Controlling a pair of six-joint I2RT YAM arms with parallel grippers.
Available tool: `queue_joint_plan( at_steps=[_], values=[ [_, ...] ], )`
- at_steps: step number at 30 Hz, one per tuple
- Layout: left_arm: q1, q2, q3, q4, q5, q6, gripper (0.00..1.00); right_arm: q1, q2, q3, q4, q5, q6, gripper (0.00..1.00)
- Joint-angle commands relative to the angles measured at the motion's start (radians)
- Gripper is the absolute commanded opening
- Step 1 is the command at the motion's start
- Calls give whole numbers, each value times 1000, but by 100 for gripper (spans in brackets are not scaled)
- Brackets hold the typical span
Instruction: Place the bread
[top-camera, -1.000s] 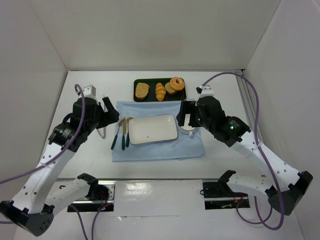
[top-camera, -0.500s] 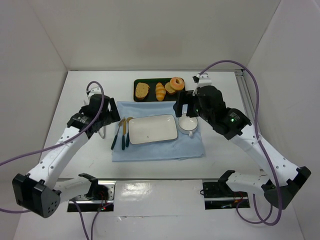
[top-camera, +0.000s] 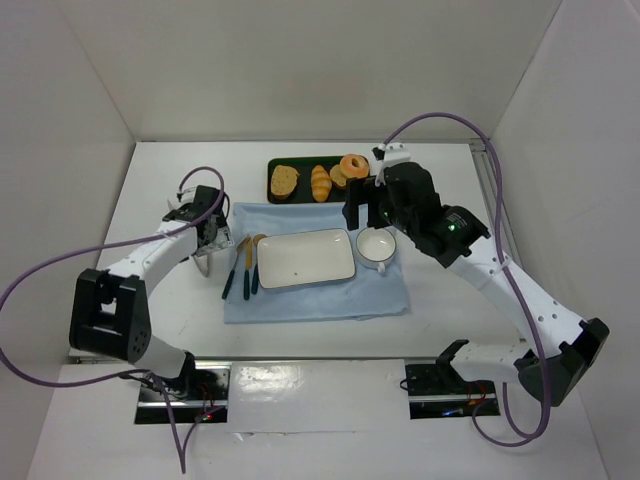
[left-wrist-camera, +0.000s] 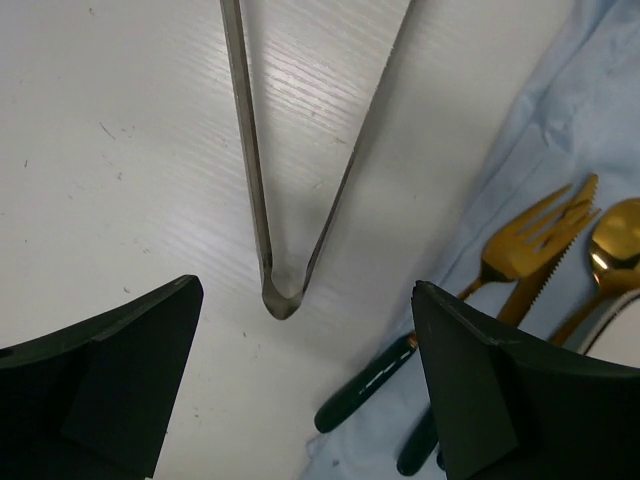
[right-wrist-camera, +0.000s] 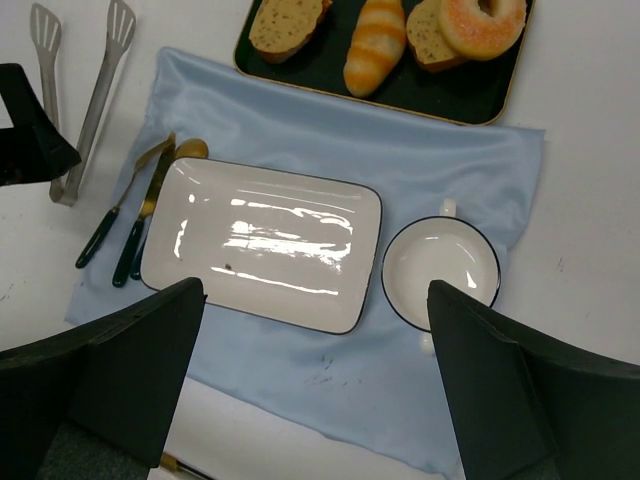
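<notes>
- The left arm is reaching forward and inward from its base, forearm angled toward the left edge of the blue cloth (right-wrist-camera: 300, 130), wrist tipped down at the tabletop (left-wrist-camera: 120, 120).
- The left claw (left-wrist-camera: 306, 288) is standing wide, empty, straddling the hinged end of the metal tongs (left-wrist-camera: 250, 150) without touching them.
- The right arm is stretching up and leftward from its base, wrist hanging above the gap between the dark tray (right-wrist-camera: 500, 100) and the white bowl (right-wrist-camera: 440, 270).
- The right claw (right-wrist-camera: 312, 290) is gaping wide, holding nothing, looking down on the white plate (right-wrist-camera: 260, 240).
- The bread (right-wrist-camera: 285, 22) is lying at the tray's left end, beside the striped roll (right-wrist-camera: 375, 45).
</notes>
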Motion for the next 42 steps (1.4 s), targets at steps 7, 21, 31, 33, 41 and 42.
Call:
queue_joint_plan(
  at_steps=[7,21,31,33,41,42],
  values=[
    [80,140,66,69,-4,16,100,-17,19,56,35,5,-40,100],
    [163,272,87,167,95,69,98,-26,-1,56,26,35,-49,100],
    [192,356,121,186,138,110,91,-26,-1,47,17,66,-49,100],
    [192,385,121,186,151,110,84,-26,-1,47,28,75,-49,100],
    [222,436,121,196,220,110,83,-35,-1,47,28,85,-49,100],
    [231,445,121,196,220,110,85,-35,-1,47,28,85,-49,100]
  ],
)
